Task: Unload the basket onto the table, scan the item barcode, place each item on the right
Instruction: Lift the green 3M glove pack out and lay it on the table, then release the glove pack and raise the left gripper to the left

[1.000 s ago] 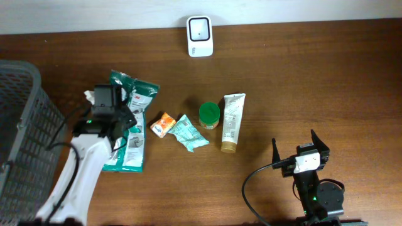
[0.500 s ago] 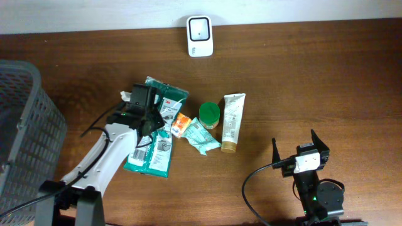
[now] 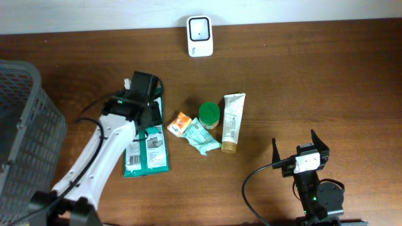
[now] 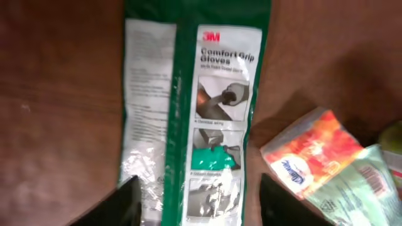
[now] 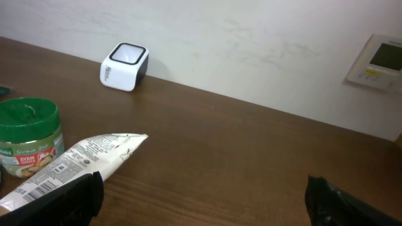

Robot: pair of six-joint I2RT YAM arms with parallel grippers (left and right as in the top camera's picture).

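Glove pack (image 4: 220,107): lying left of table centre, unheld;
Left gripper (image 4: 201,201): hovering above it, fingers apart;
Right gripper (image 3: 295,143): gaping near front edge;
Progress: scanner (image 3: 200,27) waiting at back edge; scanning seemingly remaining

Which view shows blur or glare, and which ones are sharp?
Left wrist view: the glove package looks slightly soft, with glare on its clear plastic at lower left, yet the large title is readable. Right wrist view: the white scanner and the tube are sharp. Overhead view: even light, no strong glare on the table.
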